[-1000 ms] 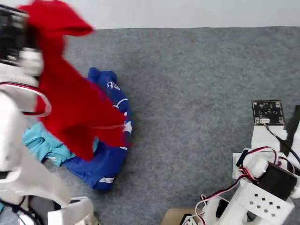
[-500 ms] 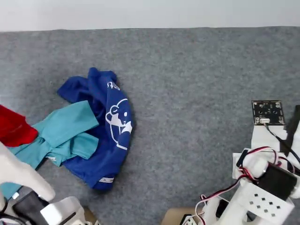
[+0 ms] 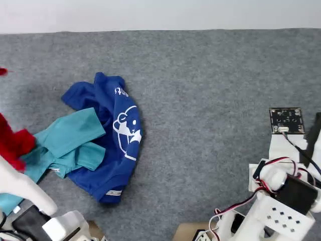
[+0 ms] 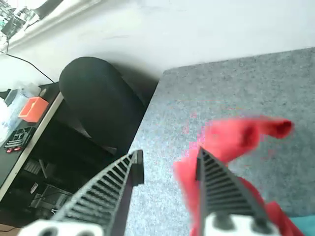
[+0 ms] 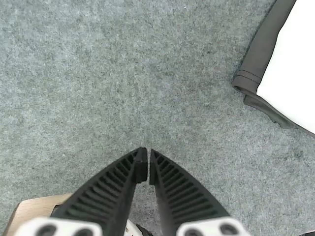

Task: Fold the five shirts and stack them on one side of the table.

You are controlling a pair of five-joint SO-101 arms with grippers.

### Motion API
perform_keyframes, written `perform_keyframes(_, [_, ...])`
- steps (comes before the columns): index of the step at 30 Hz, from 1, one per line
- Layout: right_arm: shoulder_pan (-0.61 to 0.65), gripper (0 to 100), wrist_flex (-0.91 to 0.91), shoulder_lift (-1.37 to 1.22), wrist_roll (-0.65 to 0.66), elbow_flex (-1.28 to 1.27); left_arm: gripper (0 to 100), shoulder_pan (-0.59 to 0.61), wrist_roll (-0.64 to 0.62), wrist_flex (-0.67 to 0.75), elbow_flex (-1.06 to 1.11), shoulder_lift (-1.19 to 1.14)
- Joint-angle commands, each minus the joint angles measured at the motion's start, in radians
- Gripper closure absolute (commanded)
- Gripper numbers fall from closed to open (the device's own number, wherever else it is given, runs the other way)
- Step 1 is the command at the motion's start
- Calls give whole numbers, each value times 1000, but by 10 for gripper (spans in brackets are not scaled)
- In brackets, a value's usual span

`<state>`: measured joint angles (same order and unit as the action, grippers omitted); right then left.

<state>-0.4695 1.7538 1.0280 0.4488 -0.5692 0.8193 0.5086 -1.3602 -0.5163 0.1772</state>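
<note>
A blue shirt with a white print lies crumpled left of the table's middle. A teal shirt overlaps its left side. At the far left edge a red shirt hangs bunched above the teal one. In the left wrist view my left gripper is open, and the red shirt trails loose beside and behind one finger, over the mat's corner. My left arm stands at the lower left. My right gripper is shut with nothing in it, just above bare grey mat at the right arm's base.
Grey mat covers the table, with wide free room in the middle and right. A small circuit board sits at the right edge. Past the mat's left edge stand a black rounded object and a dark shelf. A dark grey and white shirt lies near my right gripper.
My left arm swung the red shirt from high over the pile down to the far left edge, uncovering the blue and teal shirts. The right arm has not moved.
</note>
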Motion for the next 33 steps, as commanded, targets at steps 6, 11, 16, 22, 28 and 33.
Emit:
perform_keyframes(6, [-12, 989, 41, 10, 6, 0, 809, -58, -9, -180, -25, 31])
perform_keyframes(11, [-12, 989, 41, 10, 5, 0, 936, -236, -8, -394, 64, 32])
perform_keyframes(16, [-12, 989, 41, 10, 5, 0, 938, -328, 68, -393, 334, 21])
perform_keyframes(22, [-12, 989, 41, 10, 5, 0, 815, -356, 117, -215, 628, 21])
perform_keyframes(28, [-12, 989, 41, 10, 6, 0, 808, -359, 284, -25, 835, 20])
perform_keyframes(33, [-12, 989, 41, 10, 6, 0, 807, -359, 358, 92, 1001, 20])
